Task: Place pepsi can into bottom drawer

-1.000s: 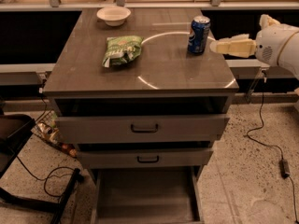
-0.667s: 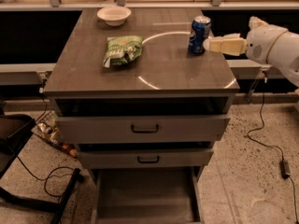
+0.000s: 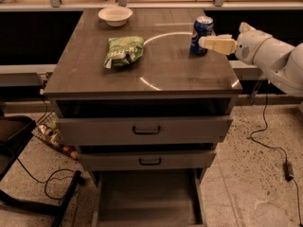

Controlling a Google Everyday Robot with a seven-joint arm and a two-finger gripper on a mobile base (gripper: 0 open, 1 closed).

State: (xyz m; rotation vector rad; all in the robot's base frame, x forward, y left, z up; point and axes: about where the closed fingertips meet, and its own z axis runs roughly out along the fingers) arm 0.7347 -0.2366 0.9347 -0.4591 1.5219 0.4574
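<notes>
While the small blue aluminium pepsi can (image 3: 202, 33) with its silver top stands upright at the far right of the grey-brown tabletop (image 3: 156, 74), the cream-coloured pincer (image 3: 208, 43) reaches in from the right at mid-can height. Its tip overlaps the can's right side and seems to touch it; contact not certain from this angle. The pincer is wide open, not holding the can. The white rounded robot arm (image 3: 272, 56) behind it runs off the right edge.

The crumpled green snack bag (image 3: 123, 51) lies left of centre on the tabletop, well apart from the can. The shallow white bowl (image 3: 115, 15) sits at the back, left of centre. A pale ring-shaped glare arcs across the surface between bag and can.

Below the tabletop, the top grey drawer (image 3: 94, 129) with a dark handle is pulled slightly out, a dark gap above it. The middle grey drawer (image 3: 189, 161), same kind of handle, is also a little out. The wide grey bottom drawer (image 3: 149, 200) is pulled far toward the near side, with a plain flat floor.

On the speckled floor (image 3: 246, 193) a black cable (image 3: 265, 143) runs to a small dark block at right. A dark chair base (image 3: 28, 200) and loose wires sit at left.
</notes>
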